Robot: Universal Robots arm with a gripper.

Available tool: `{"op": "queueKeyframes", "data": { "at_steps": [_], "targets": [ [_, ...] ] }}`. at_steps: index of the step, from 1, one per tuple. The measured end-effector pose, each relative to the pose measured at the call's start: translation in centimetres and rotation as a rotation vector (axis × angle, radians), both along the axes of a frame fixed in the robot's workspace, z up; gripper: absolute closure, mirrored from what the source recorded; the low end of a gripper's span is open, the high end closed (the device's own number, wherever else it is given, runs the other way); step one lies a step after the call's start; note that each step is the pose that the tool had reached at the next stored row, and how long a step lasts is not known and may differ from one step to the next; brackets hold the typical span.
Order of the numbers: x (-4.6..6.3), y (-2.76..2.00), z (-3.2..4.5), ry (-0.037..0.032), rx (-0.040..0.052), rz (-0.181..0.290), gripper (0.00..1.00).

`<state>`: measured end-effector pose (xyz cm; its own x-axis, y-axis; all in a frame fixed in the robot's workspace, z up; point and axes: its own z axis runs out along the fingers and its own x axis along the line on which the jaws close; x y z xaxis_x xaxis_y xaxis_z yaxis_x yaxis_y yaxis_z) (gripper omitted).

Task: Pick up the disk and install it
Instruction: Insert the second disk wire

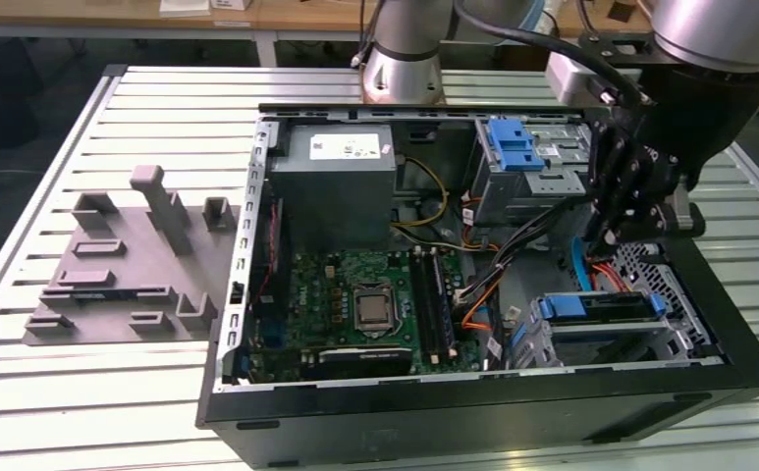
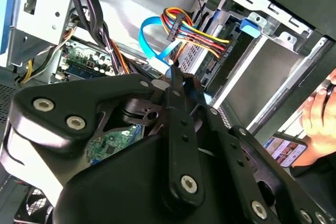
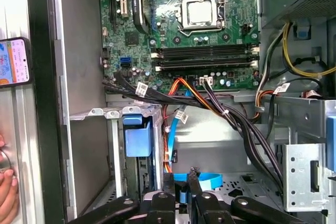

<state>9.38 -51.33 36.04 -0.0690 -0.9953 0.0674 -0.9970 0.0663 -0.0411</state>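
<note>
At the lower right of the exterior view, inside the open computer case (image 1: 484, 412), you can see the disk (image 1: 602, 307) lying in the drive cage (image 1: 677, 329), its blue rail end facing the motherboard (image 1: 352, 304). Your gripper (image 1: 609, 235) hangs just above and behind that cage, apart from the disk. In the first wrist view the jaws stand drawn close together with only a thin gap, gripping no part of the disk, and a flat blue data cable (image 3: 207, 180) runs right beside their tips.
</note>
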Motion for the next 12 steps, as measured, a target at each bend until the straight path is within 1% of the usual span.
{"op": "queueKeyframes", "data": {
  "at_steps": [2,3,5,6,8,10,12],
  "targets": [
    [0.0,0.0,-0.02,0.0,-0.0068,0.0,0.79],
    [0.0,0.0,-0.02,0.0,-0.0137,0.0,0.78],
    [0.0,0.0,-0.03,0.0,-0.0378,0.0,0.78],
    [0.0,0.0,-0.05,0.0,-0.0485,0.0,0.71],
    [0.0,0.0,-0.1,0.0,-0.067,0.0,0.71],
    [0.0,0.0,-0.16,0.0,-0.082,0.0,0.71],
    [-0.01,0.0,-0.25,0.0001,-0.0907,0.0,0.73]
  ]
}}
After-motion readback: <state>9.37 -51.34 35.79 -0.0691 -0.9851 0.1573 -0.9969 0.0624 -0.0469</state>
